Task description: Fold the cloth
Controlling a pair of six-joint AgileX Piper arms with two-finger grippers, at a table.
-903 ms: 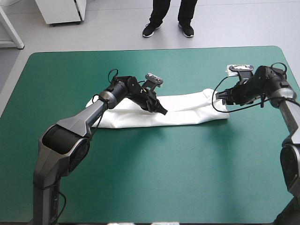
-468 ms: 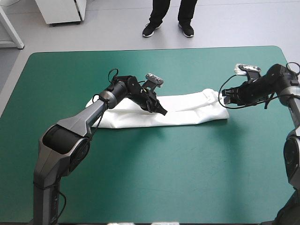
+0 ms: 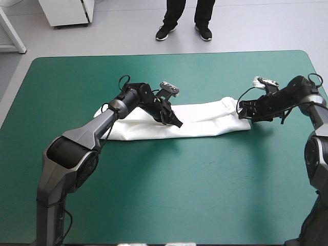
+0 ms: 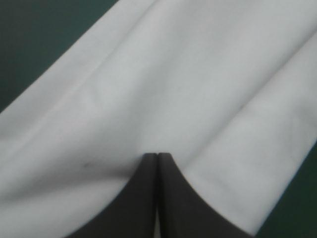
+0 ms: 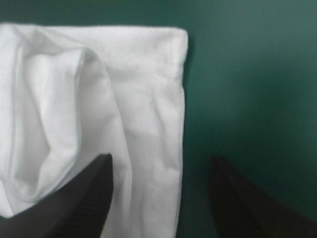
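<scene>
high view shows the t-shirt lying as a long folded band across the middle of the teal-green table, running side to side. the left gripper sits on the t-shirt's middle, clenched to a single point. in the left wrist view its tip rests on the white t-shirt, and i see nothing pinched between the fingers. the right gripper is at the t-shirt's right end, released. in the right wrist view one of its fingers lies over the t-shirt and the other over bare table just beside the t-shirt's edge, with the corner ahead of them.

my guess is that the right end is next to be taken and carried over toward the t-shirt's middle. the risk lies in that grab. the end shows loose layers and a rolled pleat, so the gripper could close on the top layer alone and peel the band open. it could also close beside the edge and catch nothing. if the left tip presses too lightly, a pull from the right end could drag the whole t-shirt sideways and skew the fold.
</scene>
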